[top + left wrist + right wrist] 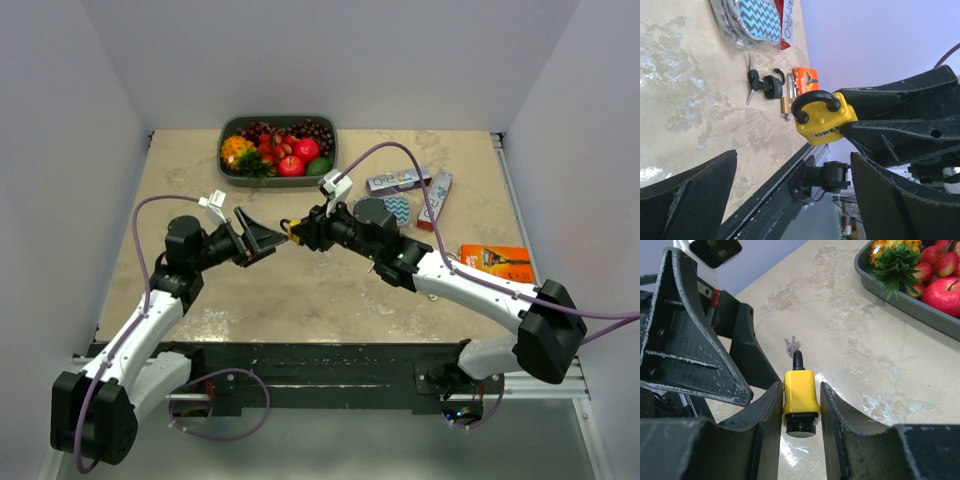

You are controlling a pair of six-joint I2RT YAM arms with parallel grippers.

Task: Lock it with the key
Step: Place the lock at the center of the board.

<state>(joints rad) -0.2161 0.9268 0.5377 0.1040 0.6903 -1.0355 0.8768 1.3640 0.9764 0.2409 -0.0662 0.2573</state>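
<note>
My right gripper (298, 232) is shut on a yellow padlock (290, 230) with a black shackle and holds it above the table. In the right wrist view the padlock (800, 390) sits between my fingers (767, 410), shackle pointing away. My left gripper (262, 238) is open and empty, facing the padlock from the left, close but apart. In the left wrist view the padlock (822, 120) hangs ahead of my spread fingers (700, 185). A bunch of black-headed keys (752, 80) lies on the table beyond it, hidden in the top view.
A grey tray (228, 172) of fruit stands at the back. A chevron pouch (398, 208), two packets (398, 180) and an orange razor pack (497, 260) lie at the right. A black round item (772, 87) and a brass padlock (786, 105) lie by the keys.
</note>
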